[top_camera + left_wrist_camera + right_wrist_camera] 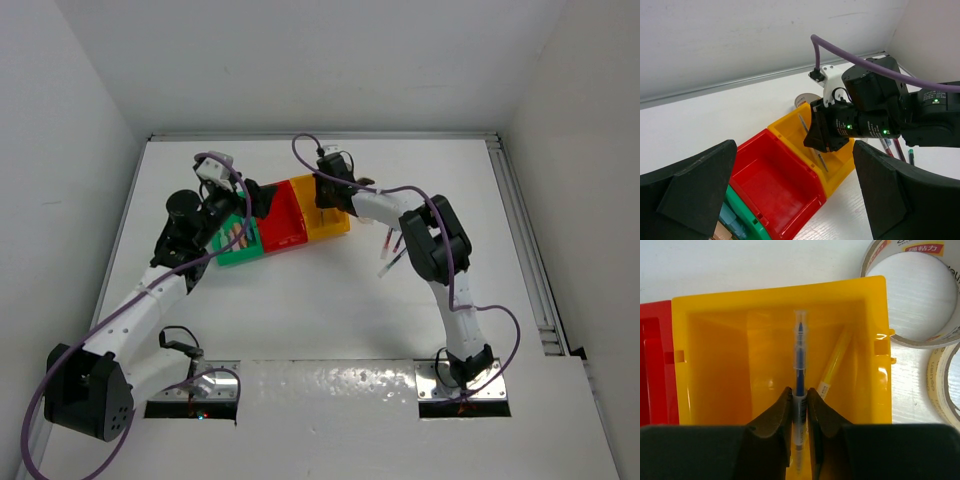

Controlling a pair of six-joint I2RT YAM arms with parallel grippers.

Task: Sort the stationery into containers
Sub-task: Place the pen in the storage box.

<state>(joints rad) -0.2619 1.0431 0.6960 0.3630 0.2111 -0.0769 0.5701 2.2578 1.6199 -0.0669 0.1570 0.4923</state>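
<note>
Pinches a blue pen (799, 355) in the right gripper (799, 394) — jaws closed down to the width of the clear barrel, with nothing else between them. Holds that pen along the middle of the yellow bin (775, 290), tip aimed at the far wall and barrel inside the bin's opening; cannot tell whether it touches the floor. Shows a yellow pen (834, 362) already in the same bin, leaning just beside the held one. Places two tape rolls (910, 341) on the table (300, 310) just outside the yellow bin's outer wall, on the side away from the red bin (755, 142).

Spreads the left gripper (794, 150) wide open and empty, its black fingers (690, 195) framing the red bin from above, beside the green bin (238, 243). Reveals nothing inside the red bin. Shows pastel blocks (236, 236) lying in the green bin — blue and tan in the left wrist view. Leaves a few loose pens (392, 248) on the table near the right arm, apart from the row of bins.
</note>
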